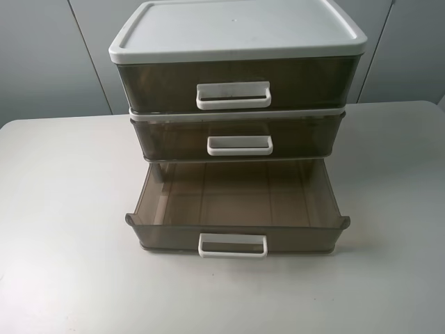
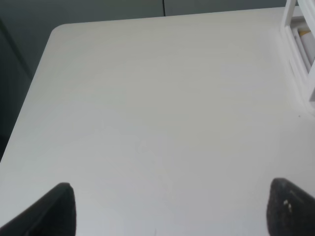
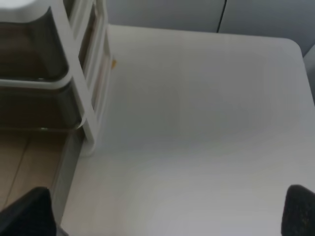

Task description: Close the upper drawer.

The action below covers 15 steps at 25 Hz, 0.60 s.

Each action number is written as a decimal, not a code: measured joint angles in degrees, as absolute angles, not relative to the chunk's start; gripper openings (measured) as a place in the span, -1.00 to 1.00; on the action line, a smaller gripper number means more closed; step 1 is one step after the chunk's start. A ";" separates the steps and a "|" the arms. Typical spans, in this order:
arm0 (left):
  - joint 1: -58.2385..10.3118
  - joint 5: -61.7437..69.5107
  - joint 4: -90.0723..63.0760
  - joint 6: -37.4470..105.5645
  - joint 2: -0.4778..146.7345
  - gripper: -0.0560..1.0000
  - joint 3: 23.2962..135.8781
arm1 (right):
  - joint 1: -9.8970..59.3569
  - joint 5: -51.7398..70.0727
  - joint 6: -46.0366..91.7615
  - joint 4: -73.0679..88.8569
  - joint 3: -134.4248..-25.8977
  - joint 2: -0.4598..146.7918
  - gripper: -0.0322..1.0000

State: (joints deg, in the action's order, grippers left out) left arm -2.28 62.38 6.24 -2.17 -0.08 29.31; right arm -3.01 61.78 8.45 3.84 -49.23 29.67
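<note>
Where the upper drawer [image 1: 233, 83] sits: at the very top of the drawer chest [image 1: 122, 76], right under the white lid [image 1: 236, 28].
Upper drawer look: smoky brown see-through plastic, with the tallest front of the three.
Upper drawer front: about level with the front edge of the lid; I cannot tell if it is pushed all the way in.
Upper drawer handle [image 1: 233, 96]: a wide white loop in the middle of the front, with faint dark marks on it.
Middle drawer [image 1: 236, 136]: just below, pushed in, with a smaller clean white handle [image 1: 240, 145].
Bottom drawer [image 1: 236, 209]: pulled far out toward the near edge of the surface [image 1: 62, 209], and you can see right down into it.
Bottom drawer handle [image 1: 233, 245]: a white loop on the front wall.
Chest place: near the far edge of the white surface, about halfway between the left and right edges.
Left end effector [image 2: 170, 211]: wide open, two dark fingertips [image 2: 56, 211] far apart, holding nothing, over bare surface on the chest's left side.
Right end effector [image 3: 162, 214]: wide open too, holding nothing, over the surface just beside the chest's right side.
High camera: neither end effector shows in it.
</note>
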 joint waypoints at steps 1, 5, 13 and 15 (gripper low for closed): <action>-2.28 62.38 6.24 -2.17 -0.08 0.51 29.31 | -3.01 61.23 8.01 3.84 -47.88 27.39 0.41; -2.28 62.38 6.24 -2.17 -0.08 0.51 29.31 | -3.01 58.82 5.32 3.97 -40.60 16.66 0.41; -2.28 62.38 6.24 -2.27 -0.08 0.51 29.31 | -3.01 59.69 3.99 5.73 -30.48 0.27 0.41; -2.28 62.38 6.24 -2.27 -0.08 0.51 29.31 | -3.01 61.68 3.87 5.35 -29.41 0.13 0.41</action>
State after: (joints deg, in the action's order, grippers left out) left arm -2.28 62.38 6.24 -2.27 -0.08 29.31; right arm -3.01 61.68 3.87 5.35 -29.41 0.13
